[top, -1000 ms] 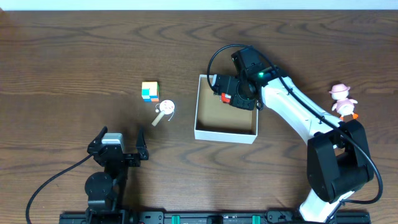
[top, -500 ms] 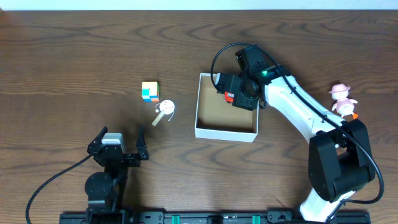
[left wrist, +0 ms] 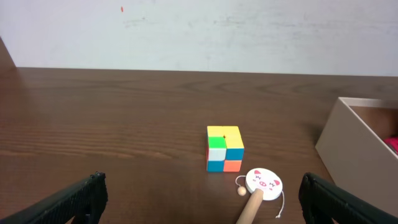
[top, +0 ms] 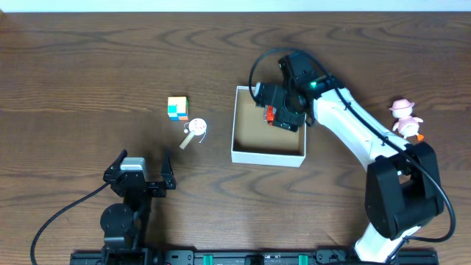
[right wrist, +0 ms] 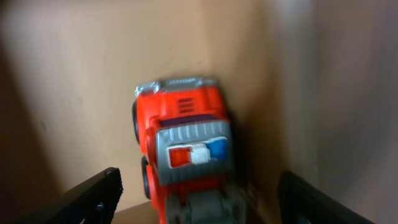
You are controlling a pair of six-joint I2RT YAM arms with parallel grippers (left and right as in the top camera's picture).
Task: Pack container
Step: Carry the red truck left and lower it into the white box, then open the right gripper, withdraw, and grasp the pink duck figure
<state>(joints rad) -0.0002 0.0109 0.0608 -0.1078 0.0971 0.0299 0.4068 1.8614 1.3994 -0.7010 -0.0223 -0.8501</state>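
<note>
The container is white and brown, the truck red and grey, the figurine seemingly pink.

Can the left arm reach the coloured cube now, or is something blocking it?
Probably yes. The left gripper is open and empty; the coloured cube stands free ahead of it, and the pig-face rattle lies to the side, not between.

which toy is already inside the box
The red truck, in the container's corner; the cube, rattle drum and pink figurine sit outside it.
</note>
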